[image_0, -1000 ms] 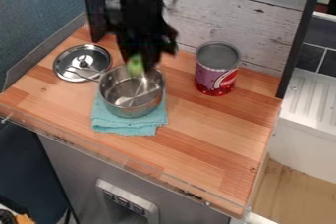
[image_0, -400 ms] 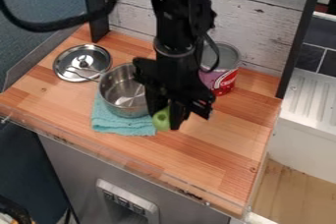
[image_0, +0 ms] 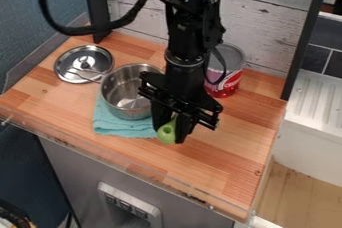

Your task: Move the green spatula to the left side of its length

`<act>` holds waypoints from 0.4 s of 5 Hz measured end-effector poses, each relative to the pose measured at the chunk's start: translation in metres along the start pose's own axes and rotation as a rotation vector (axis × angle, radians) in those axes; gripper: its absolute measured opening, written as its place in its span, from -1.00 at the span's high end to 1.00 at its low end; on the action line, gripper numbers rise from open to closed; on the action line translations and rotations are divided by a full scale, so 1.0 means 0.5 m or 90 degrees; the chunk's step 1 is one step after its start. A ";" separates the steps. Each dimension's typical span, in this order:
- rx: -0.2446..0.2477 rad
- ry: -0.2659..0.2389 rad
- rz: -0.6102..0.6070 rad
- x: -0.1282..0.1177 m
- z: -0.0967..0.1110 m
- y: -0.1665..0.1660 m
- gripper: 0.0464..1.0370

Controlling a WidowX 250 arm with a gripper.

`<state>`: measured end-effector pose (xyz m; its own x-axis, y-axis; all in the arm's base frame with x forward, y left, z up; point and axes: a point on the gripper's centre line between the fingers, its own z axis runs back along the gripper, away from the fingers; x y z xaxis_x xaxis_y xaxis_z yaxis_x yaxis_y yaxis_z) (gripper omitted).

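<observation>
At left, a lid (image_0: 83,64) lies near the pot (image_0: 119,92), which stands on a teal cloth (image_0: 123,128). Near the centre, the gripper (image_0: 172,129) has its fingers closed on the green spatula (image_0: 166,133) – earlier over the pot, now lower right of it. Rightward, the arm (image_0: 184,64) partly hides a can (image_0: 224,88).

And here we have a kitchen scene, most likely a play or mock-up one! Compact wooden counter (image_0: 220,159), steel pot (image_0: 123,97) on a folded cloth (image_0: 123,129), lid (image_0: 77,69) lying beside it, tin can (image_0: 222,88) towards the plank wall (image_0: 267,27). Over right, a ridged white drainboard (image_0: 314,97) below dark tiles (image_0: 315,58). And a robot arm (image_0: 186,37) overhead (hardly household kit!) hints at a lab.
</observation>
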<state>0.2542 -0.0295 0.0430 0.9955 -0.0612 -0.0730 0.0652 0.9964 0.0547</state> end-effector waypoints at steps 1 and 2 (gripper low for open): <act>-0.010 0.027 -0.005 0.008 -0.009 -0.006 0.32; -0.029 0.013 0.004 0.022 -0.008 -0.001 0.32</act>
<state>0.2646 -0.0304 0.0384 0.9942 -0.0541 -0.0930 0.0553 0.9984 0.0096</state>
